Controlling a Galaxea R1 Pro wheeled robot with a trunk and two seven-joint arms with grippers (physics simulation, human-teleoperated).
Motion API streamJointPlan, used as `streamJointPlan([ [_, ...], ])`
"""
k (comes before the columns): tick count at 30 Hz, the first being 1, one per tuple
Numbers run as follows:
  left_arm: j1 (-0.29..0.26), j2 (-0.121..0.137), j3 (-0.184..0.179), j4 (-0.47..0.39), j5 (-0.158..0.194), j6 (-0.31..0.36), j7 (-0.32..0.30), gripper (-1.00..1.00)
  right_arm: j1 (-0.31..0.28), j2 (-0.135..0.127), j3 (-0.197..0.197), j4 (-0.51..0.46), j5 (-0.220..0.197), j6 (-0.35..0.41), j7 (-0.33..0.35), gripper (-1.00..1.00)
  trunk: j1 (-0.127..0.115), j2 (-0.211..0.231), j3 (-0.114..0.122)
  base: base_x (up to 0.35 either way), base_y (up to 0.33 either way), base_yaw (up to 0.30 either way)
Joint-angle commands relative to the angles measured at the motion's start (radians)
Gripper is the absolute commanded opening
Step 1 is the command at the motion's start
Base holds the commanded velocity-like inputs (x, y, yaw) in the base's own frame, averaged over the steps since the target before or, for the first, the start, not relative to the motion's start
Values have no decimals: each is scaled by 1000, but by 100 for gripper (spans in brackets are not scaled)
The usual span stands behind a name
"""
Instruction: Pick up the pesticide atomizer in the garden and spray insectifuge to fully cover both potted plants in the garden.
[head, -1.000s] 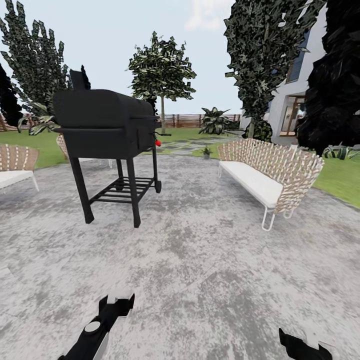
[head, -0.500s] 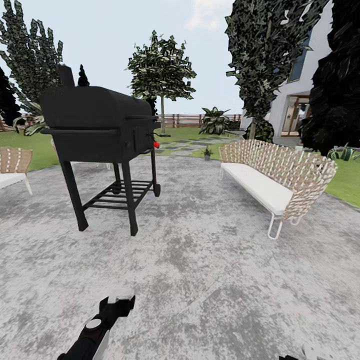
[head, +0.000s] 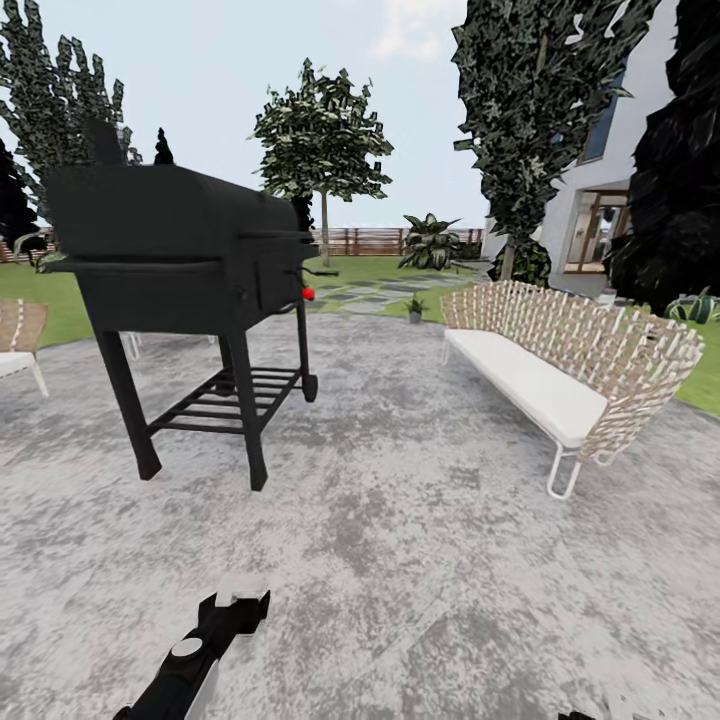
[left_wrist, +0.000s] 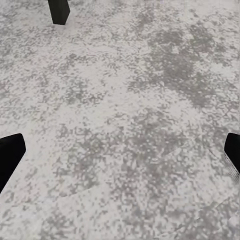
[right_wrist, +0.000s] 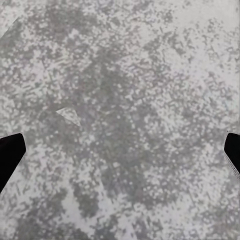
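Two grippers, left (left_wrist: 120, 150) and right (right_wrist: 120, 150), hang with fingers spread wide and empty over the grey paved patio (head: 400, 540). Ahead stand a black barbecue grill (head: 180, 260) and a wicker sofa (head: 560, 370); one small potted plant (head: 416, 306) sits far off at the lawn's edge.
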Motion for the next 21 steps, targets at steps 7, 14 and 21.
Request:
streamJointPlan([
  [7, 0, 0, 0, -2, 0, 6, 0, 100, 0, 0, 0, -2, 2, 5, 1, 100, 0, 0, -1, 325, -139, 0],
  [14, 1, 0, 0, -2, 0, 7, 0, 100, 0, 1, 0, -2, 2, 5, -2, 100, 0, 0, -1, 305, -187, 0],
  [21, 0, 0, 0, -2, 0, 6, 0, 100, 0, 1, 0, -2, 2, 5, -6, 100, 0, 0, -1, 328, -41, 0],
])
